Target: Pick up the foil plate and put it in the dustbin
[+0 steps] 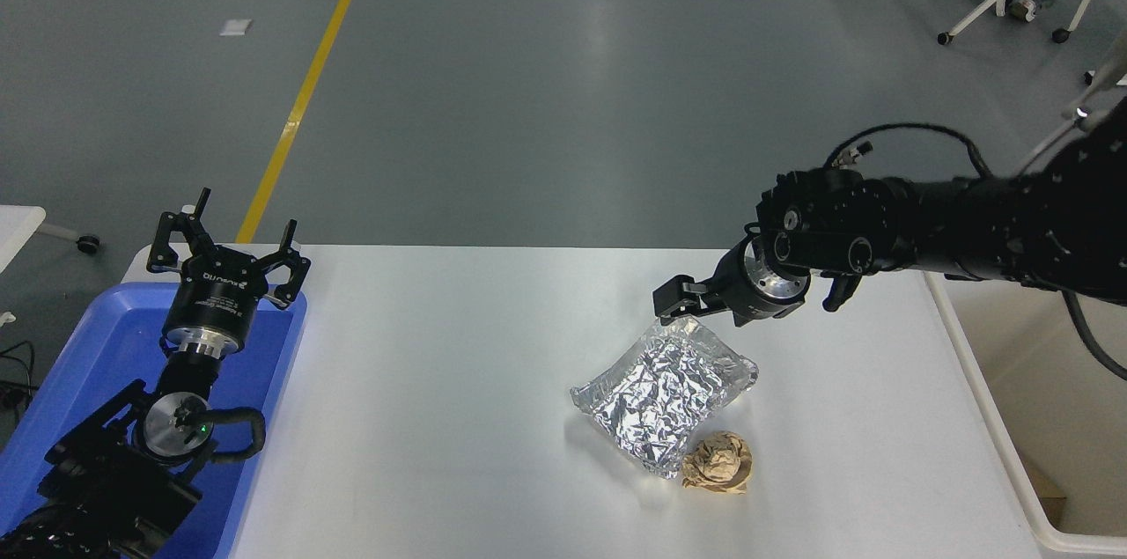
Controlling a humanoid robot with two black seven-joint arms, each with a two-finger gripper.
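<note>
Crinkled silver foil catches the light near the middle of the white table (458,383): the foil plate (665,393) lies flat on the tabletop, turned at an angle, with a small crumpled brown paper ball (718,464) touching its near corner. The right arm reaches in from the right edge, stretched low over the table, and the right gripper (696,305) sits just at the plate's far corner; one black finger shows beside the rim, and the fingers are set open, but I cannot tell whether they touch the foil. The dustbin (1021,475), cream-white and deep, stands at the table's right end, partly behind the arm. At the lower left the left gripper (227,253) is parked over a shallow blue tray (88,365), fingers spread wide and holding nothing.
</note>
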